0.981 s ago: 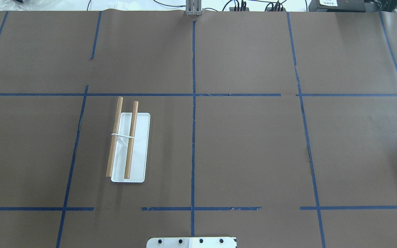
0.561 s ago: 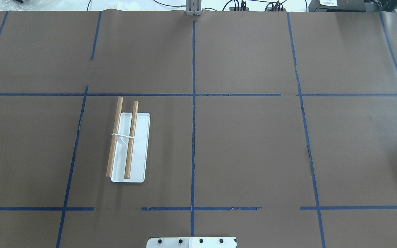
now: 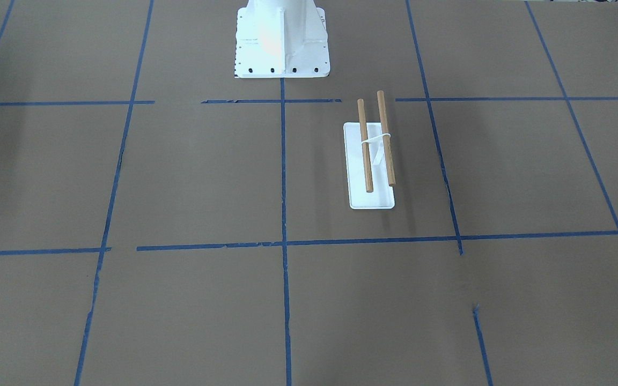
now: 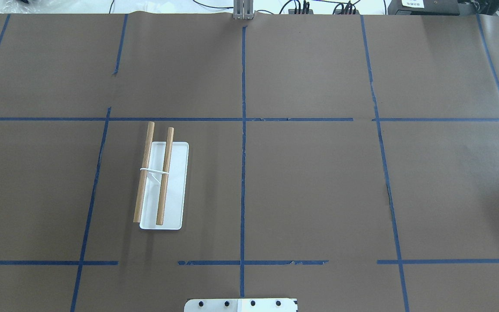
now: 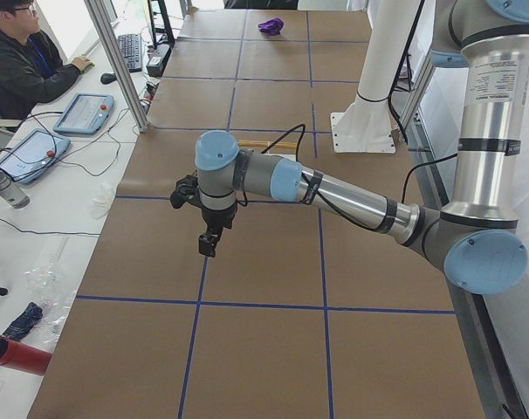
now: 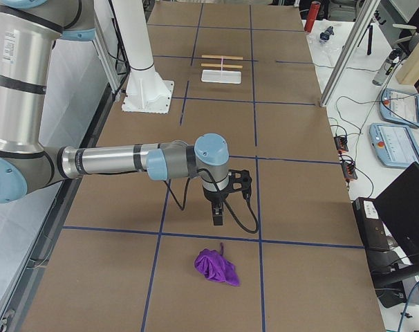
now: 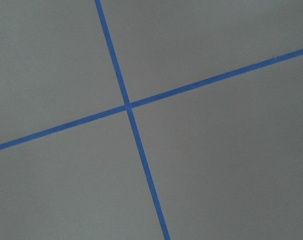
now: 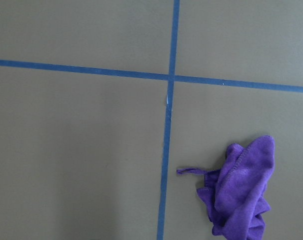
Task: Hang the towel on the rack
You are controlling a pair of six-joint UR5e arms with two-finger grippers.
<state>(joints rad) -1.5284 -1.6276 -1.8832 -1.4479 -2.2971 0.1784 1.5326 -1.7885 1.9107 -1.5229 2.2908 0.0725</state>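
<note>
towel (image 6: 217, 268): purple, crumpled in a heap on the brown desk (image 4: 319, 195) at the robot's right end; in the right wrist view it lies at 5 o'clock from a crossing of tape lines (image 4: 243, 173)
right tool (image 6: 217, 214): points straight down on the near arm of the right-end view, with the towel at 6 o'clock from it and apart from it; it seems to hang clear of the desk, though the angle is poor; how its fingers stand I cannot tell
pedestal (image 3: 282, 37): white, bolted to the desk at the robot's edge
rack (image 4: 173, 186): upright on its flat white base, at 11 o'clock from the pedestal in the overhead view; its two wooden bars run side by side roughly from 12 to 6, joined by a white support; well apart from the towel
left tool (image 5: 209, 244): points down over the desk's left part on the near arm of the left-end view; its wrist view shows only a tape crossing; whether it is wide or narrow I cannot tell
</note>
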